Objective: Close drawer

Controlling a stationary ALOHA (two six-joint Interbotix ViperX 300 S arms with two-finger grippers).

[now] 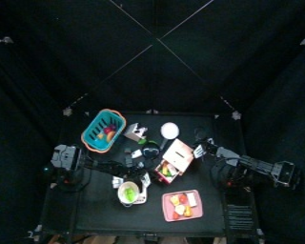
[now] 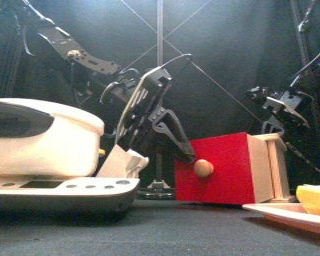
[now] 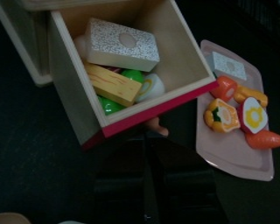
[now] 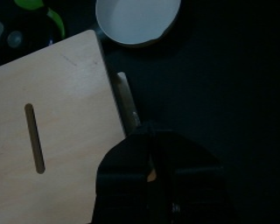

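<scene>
Red-fronted drawer stands pulled out of its box, with a tray at its 3 o'clock. Left fingers hang slightly apart; whether the right fingers grip, I cannot tell.

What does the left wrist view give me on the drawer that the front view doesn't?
Only the left wrist view looks into the open drawer: a speckled box, a wafer-like block and green pieces inside, plus the pink tray of toy food beside it. Only the front view shows the white appliance and the left gripper hanging beside the drawer. Both show the drawer's red front and its knob.
</scene>
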